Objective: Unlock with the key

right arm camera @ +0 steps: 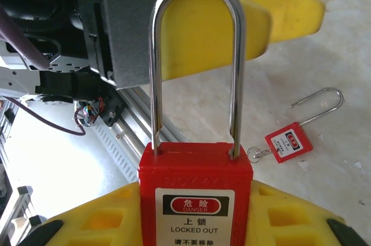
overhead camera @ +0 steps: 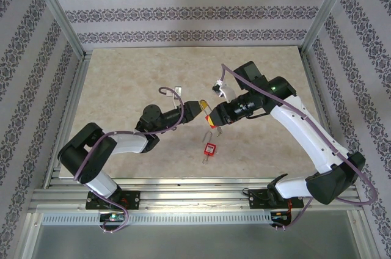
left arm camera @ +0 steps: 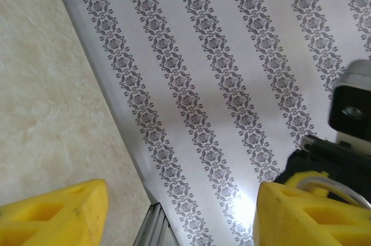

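Right wrist: padlock one [right arm camera: 196,167], padlock two [right arm camera: 288,143], one hand [right arm camera: 196,220]

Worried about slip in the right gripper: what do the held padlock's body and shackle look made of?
Padlock body: likely moulded plastic, red and fairly matte, with a printed white label. Shackle: thin metal, probably steel, polished bright; it shows mirror-like highlights.

1. Left arm [overhead camera: 125,143] & right arm [overhead camera: 305,134]: smooth white shells w/ fat black joints.
2. Purple cables [overhead camera: 79,164] run along both arms.
3. Black bases [overhead camera: 113,201] at the bottom.
4. Fingers [left arm camera: 52,214]: chunky yellow plastic w/ cut-out holes.
5. Tiny green light [overhead camera: 274,90] on right arm.
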{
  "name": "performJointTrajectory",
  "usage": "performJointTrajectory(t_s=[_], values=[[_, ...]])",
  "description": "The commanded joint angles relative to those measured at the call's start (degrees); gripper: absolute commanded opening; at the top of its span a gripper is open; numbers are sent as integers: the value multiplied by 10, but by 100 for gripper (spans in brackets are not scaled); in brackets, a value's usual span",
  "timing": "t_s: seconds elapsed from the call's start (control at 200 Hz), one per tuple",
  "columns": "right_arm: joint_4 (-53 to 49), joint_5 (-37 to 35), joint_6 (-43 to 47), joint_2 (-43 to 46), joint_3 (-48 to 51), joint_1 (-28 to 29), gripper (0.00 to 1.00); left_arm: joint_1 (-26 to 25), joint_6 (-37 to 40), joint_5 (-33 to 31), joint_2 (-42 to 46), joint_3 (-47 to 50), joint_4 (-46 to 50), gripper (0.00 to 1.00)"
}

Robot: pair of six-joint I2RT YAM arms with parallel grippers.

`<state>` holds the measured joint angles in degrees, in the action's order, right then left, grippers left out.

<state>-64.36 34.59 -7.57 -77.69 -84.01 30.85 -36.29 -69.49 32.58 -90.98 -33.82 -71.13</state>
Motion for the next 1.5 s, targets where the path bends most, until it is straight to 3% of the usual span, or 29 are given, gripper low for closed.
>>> performJointTrajectory(t_s=[0.0, 0.19, 0.28, 0.42, 0.575, 0.884, 1.024, 1.494], values=[[18, 0, -16, -12, -4, -9, 3, -11, 25, 18, 45, -5, -59, 71], [20, -10, -17, -16, 8, -11, 2, -9, 50, 49, 75, -6, -41, 73], [16, -15, -16, -13, 12, -14, 2, -1, 101, 32, 127, -4, 126, 69], [10, -19, -11, -4, 15, -17, 1, 1, 186, -70, 222, -12, 409, 72], [10, -21, -5, -2, 21, -13, 1, 0, 211, -90, 266, -68, 533, 72], [22, -41, 5, -3, 13, 18, 0, 1, 287, -62, 170, -228, 749, 70], [24, -65, 9, -2, 11, 43, 0, 1, 311, -47, 122, -288, 797, 68], [30, -198, 60, 12, 8, 74, 0, 2, 381, 23, 36, -389, 994, 46]])
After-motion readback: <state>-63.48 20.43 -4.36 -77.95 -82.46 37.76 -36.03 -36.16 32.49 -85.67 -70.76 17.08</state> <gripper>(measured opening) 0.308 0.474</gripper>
